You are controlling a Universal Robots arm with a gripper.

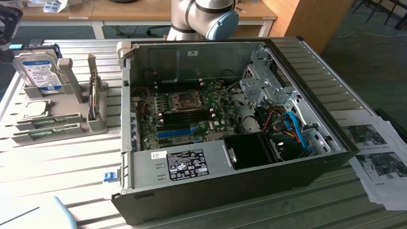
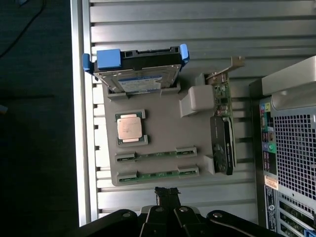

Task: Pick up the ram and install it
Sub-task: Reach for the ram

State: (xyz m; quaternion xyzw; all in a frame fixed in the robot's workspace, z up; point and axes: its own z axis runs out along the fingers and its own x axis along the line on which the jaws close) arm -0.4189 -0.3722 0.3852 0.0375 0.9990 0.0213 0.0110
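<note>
My claw [image 2: 167, 194] has its two dark fingertips pressed together with nothing between them. In the wrist view it hangs over the slatted metal table [image 2: 197, 29], just off the edge of the grey parts holder [image 2: 165, 126]. Nearest to it is the outer ram stick [image 2: 158, 173], a thin green strip standing upright in its cradle along that edge, and I see a strip of bare table between the two. Just beyond lies the inner ram stick [image 2: 157, 155], parallel to the first, so I count two sticks, both seated in the holder and neither picked up. Next comes one square processor chip [image 2: 130, 127] in its own recess, and then one hard drive [image 2: 134, 74] with blue rails, propped at a tilt at the holder's other end. One expansion card stands on edge along one side of the holder: a green board with a black cooler [image 2: 221, 147] and a metal bracket [image 2: 223, 94]. In the exterior view the holder [image 1: 70, 102] sits on the table at the exterior view's left, well apart from the motherboard [image 1: 184, 112], with the outer stick [image 1: 47, 132] nearest the camera, the inner stick [image 1: 45, 122] behind it and the drive [image 1: 38, 71] farthest. The one computer case [image 1: 254, 167] lies open beside it, with one bright-blue slot [image 1: 175, 132] on its board, the arm [image 1: 203, 16] stands on its far side, and printed sheets [image 1: 375, 152] lie at the exterior view's right.
</note>
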